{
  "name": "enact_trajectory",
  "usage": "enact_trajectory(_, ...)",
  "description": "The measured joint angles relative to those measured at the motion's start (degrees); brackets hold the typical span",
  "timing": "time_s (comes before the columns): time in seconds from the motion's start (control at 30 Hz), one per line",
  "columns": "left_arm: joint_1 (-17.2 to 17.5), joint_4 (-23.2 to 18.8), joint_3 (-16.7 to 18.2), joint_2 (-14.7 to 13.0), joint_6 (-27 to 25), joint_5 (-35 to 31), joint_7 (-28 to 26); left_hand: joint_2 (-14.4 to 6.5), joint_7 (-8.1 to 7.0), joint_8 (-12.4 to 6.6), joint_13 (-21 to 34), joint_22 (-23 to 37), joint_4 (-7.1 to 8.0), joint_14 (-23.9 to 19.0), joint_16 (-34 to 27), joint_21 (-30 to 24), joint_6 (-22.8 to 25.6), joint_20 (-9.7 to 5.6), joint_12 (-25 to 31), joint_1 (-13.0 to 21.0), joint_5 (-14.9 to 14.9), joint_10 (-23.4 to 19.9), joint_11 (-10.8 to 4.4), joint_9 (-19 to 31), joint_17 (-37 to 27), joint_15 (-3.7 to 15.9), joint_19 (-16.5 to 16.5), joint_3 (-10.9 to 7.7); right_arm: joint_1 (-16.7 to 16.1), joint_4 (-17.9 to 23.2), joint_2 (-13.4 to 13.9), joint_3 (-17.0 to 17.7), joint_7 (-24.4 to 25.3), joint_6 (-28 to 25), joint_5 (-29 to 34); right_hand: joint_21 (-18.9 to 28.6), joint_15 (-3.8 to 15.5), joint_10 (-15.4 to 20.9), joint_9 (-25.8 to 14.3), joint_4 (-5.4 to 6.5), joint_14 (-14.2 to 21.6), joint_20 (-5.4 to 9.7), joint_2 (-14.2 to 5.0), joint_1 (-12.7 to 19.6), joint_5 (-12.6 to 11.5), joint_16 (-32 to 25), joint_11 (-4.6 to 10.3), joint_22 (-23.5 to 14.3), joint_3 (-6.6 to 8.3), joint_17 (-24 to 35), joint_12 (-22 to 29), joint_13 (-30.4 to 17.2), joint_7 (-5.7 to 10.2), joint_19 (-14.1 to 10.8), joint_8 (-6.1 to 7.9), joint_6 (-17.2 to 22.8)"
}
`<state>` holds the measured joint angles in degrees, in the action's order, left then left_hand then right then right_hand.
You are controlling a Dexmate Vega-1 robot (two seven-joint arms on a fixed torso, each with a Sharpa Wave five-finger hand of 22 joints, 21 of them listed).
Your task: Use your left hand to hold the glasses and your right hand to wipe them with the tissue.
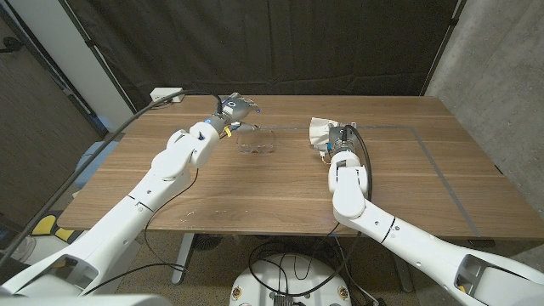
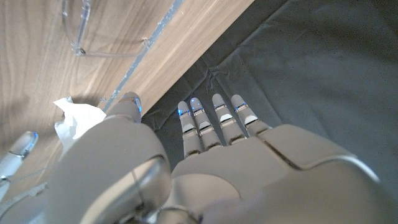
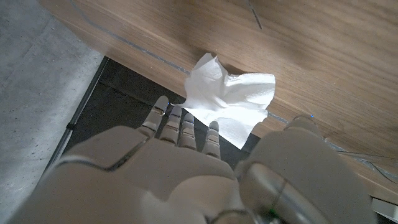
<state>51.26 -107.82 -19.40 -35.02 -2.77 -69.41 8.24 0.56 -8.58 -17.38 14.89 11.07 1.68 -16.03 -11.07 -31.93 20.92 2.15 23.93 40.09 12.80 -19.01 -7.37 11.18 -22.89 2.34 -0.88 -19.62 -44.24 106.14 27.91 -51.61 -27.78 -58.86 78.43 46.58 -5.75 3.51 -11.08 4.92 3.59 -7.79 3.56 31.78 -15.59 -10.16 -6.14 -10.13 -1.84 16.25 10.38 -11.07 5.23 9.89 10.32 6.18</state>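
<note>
Both hands hold nothing, fingers spread: left hand [image 1: 235, 109] just behind the glasses [image 1: 257, 144], right hand [image 1: 340, 138] beside the tissue [image 1: 319, 130]. Best pinch each gently.

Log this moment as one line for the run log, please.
left hand: open, beside glasses, not holding | right hand: open, at tissue, not gripping | stage: pre-grasp
</note>
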Motion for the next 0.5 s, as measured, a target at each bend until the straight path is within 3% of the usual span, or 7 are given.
enact_trajectory(0.07,0.8,-0.1,0.9,0.0,0.0,1.4,-3.0,0.0,-0.07,0.65,-0.1,0.0,0.15,0.0,0.0,0.0,-1.2,0.00,-0.6,0.0,0.0,0.9,0.20,0.0,0.2,0.00,0.0,0.15,-0.9,1.3,-0.5,1.5,-0.8,0.2,0.0,-0.2,0.00,-0.3,0.1,0.07,0.0,-0.18,-0.33,-0.3,-0.3,-0.2,0.21,0.0,-0.07,-0.2,0.2,0.2,1.00,0.1,0.00,-0.6)
enact_trajectory(0.17,1.8,-0.2,2.0,0.2,-0.1,2.2,-5.6,-0.3,-0.63,1.93,-0.5,0.0,0.32,0.4,0.0,0.0,-3.5,0.41,-2.4,-0.3,0.0,3.5,0.31,0.0,0.7,0.01,0.4,-0.02,-1.3,1.8,-0.7,2.1,-0.4,0.7,-0.8,-1.5,0.56,-2.2,0.2,-0.62,-0.8,-2.97,-1.48,1.0,-1.2,-0.5,2.03,0.0,0.28,-1.5,0.2,0.4,4.57,0.0,0.00,-2.3)
enact_trajectory(0.27,2.9,-0.4,3.1,0.6,-0.2,2.4,-6.3,-0.6,-1.04,2.97,-0.9,0.0,0.39,0.7,-0.5,0.0,-5.5,0.42,-3.8,-0.6,0.0,5.4,0.34,0.0,1.1,-0.09,0.4,-0.09,-2.3,3.0,-1.0,3.5,2.6,2.4,-4.1,-3.3,0.03,-5.6,0.2,-1.13,-2.8,-4.01,-1.97,2.4,-1.9,-0.5,2.44,0.2,0.51,-2.6,0.1,0.4,6.83,0.1,0.00,-4.6)
enact_trajectory(0.33,3.9,-0.5,4.4,1.0,-0.1,5.1,-11.1,-0.6,-1.22,3.45,-1.1,0.0,0.50,0.8,-0.4,0.0,-6.5,0.41,-4.3,-0.6,0.0,5.7,0.42,0.0,1.3,-0.03,0.4,0.03,-5.1,5.8,-1.6,7.5,4.8,3.5,-6.3,-4.6,-1.04,-7.9,0.4,-1.30,-4.1,-4.01,-2.23,2.6,-1.9,-0.5,1.61,0.3,0.34,-3.2,0.0,0.6,7.03,0.1,-0.21,-7.1)
enact_trajectory(0.43,4.9,-0.6,5.5,1.5,0.1,5.8,-12.3,-1.0,-1.42,4.09,-1.3,0.0,0.63,0.9,-0.5,0.0,-7.8,0.45,-4.9,-1.0,0.0,6.2,0.91,0.0,1.6,0.10,0.4,0.16,-5.9,6.5,-1.7,8.6,8.6,5.6,-10.1,-5.8,-1.92,-9.4,0.4,-1.25,-5.0,-4.00,-2.23,2.6,-1.9,-0.5,0.84,0.3,-0.01,-3.8,0.0,0.7,6.57,0.1,-0.40,-10.6)
enact_trajectory(0.47,5.3,-0.7,6.1,1.7,0.5,7.6,-14.6,-1.8,-1.42,4.39,-1.3,0.0,0.63,1.4,-0.5,0.0,-8.4,0.65,-5.0,-1.0,0.0,6.5,0.89,0.0,1.6,0.06,0.2,0.16,-7.7,7.9,-1.9,11.2,10.7,6.9,-12.4,-6.1,-1.95,-9.5,0.4,-1.20,-5.0,-4.00,-2.23,2.6,-1.9,-0.5,0.72,0.3,-0.06,-4.0,0.0,0.7,6.29,0.1,-0.40,-11.5)
enact_trajectory(0.5,5.4,-0.7,6.1,1.7,0.5,7.6,-14.6,-1.8,-1.52,4.81,-1.5,0.0,0.63,1.7,-0.5,0.0,-9.3,0.64,-5.5,-1.0,0.0,7.0,0.81,0.0,1.8,-0.12,0.2,0.16,-7.7,7.9,-1.9,11.2,10.8,7.1,-12.5,-6.3,-1.76,-9.5,0.4,-1.20,-5.2,-4.00,-2.31,2.5,-1.9,-0.5,0.73,0.3,-0.06,-4.0,0.0,0.7,6.07,0.1,-0.40,-12.2)
